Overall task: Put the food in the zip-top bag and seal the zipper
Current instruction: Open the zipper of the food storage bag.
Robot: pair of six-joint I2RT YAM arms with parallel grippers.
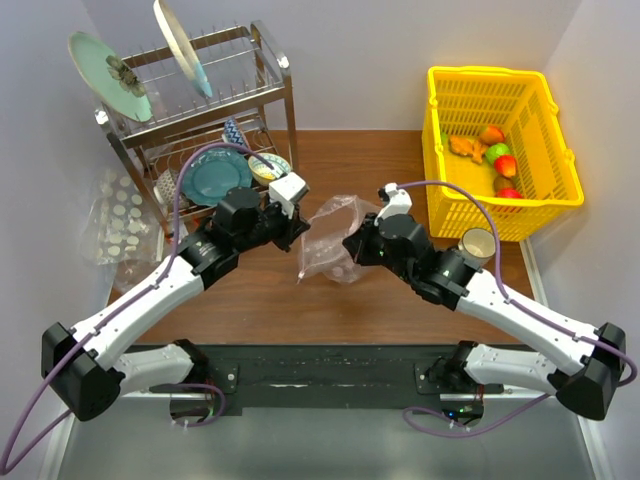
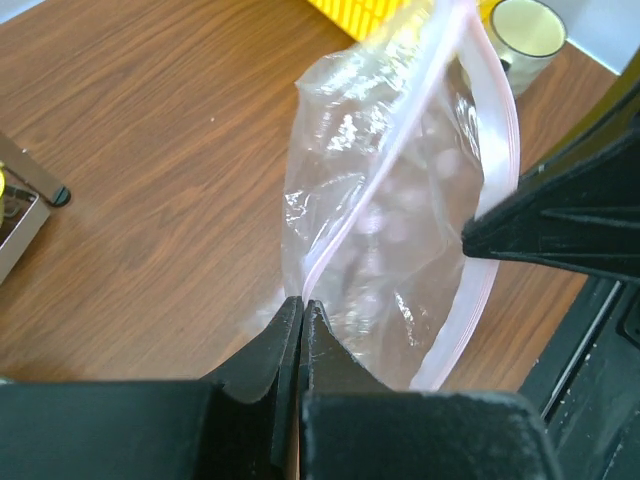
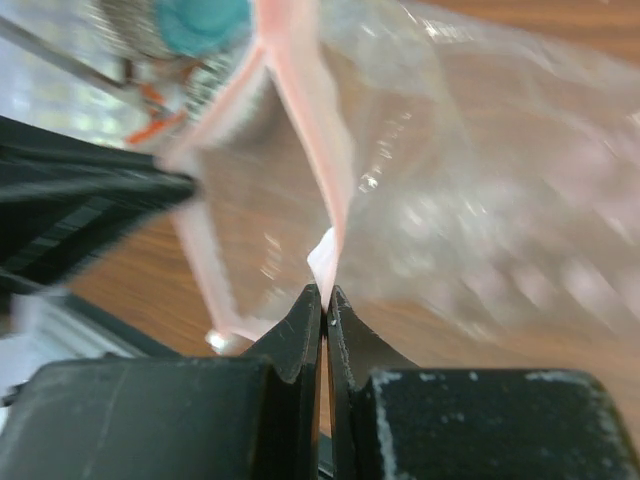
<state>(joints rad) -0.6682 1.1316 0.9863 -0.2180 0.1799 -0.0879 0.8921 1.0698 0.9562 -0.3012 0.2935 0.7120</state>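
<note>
Bag-opening looks to be the step in hand. At the centre of the table (image 1: 250,300) in the top view, the zip-top bag (image 1: 335,235) hangs lifted between the two arms. The left gripper (image 2: 302,305) is on its 9 o'clock side and the right gripper (image 3: 326,295) on its 3 o'clock side. Each wrist view shows its jaws pressed tight together with a thin lip of the bag pinched between the tips. The left one holds the pink-lined edge itself, and the right one holds the pink edge too. The zipper (image 2: 495,110) is unsealed, its two pink tracks bowing apart so that the mouth gapes between the grippers. Pale blotches show through the film, but I cannot tell whether they are contents or glare. Nothing red, green or orange shows inside. The food (image 1: 498,158) lies in the yellow basket (image 1: 440,170) at about 2 o'clock, well apart from the bag. A cup (image 1: 478,243) stands just beside the right arm at 3 o'clock. So loading has not begun and the task seems to be in its early part. The next move calls for one gripper to let go and fetch a piece, probably the right, which is nearer the basket. The other must keep its lip raised so that the mouth does not slump shut. Thin film held by one corner may fold over, so the mouth may need spreading again before anything is dropped in.
</note>
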